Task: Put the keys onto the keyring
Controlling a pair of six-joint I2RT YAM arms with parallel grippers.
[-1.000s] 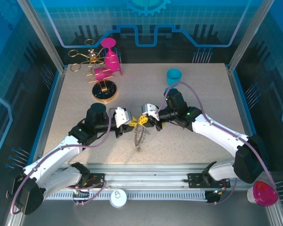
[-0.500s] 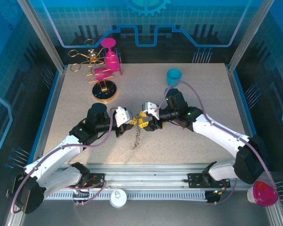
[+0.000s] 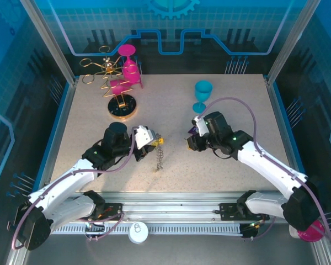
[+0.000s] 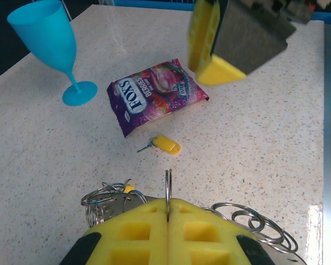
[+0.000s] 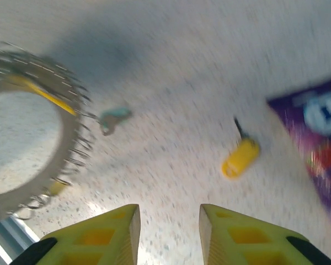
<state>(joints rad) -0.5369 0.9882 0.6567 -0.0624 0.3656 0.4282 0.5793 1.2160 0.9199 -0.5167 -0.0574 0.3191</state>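
Note:
My left gripper is shut, its yellow pads pinching one thin ring of the keyring. More silvery loops spill out on either side of the pads. In the top view the keyring hangs as a chain below the left gripper. One of the keys, with a yellow head, lies flat on the table ahead. My right gripper is open with nothing between its fingers, above the table near that key. The blurred keyring shows to its left.
A purple snack packet lies beyond the key, and a blue goblet stands behind it. A gold wire stand and pink goblets are at the back left. Metal rails run along the near table edge.
My right gripper has opened and pulled back to the right, away from the left gripper. The left gripper stays shut on the keyring, which now hangs from it alone.

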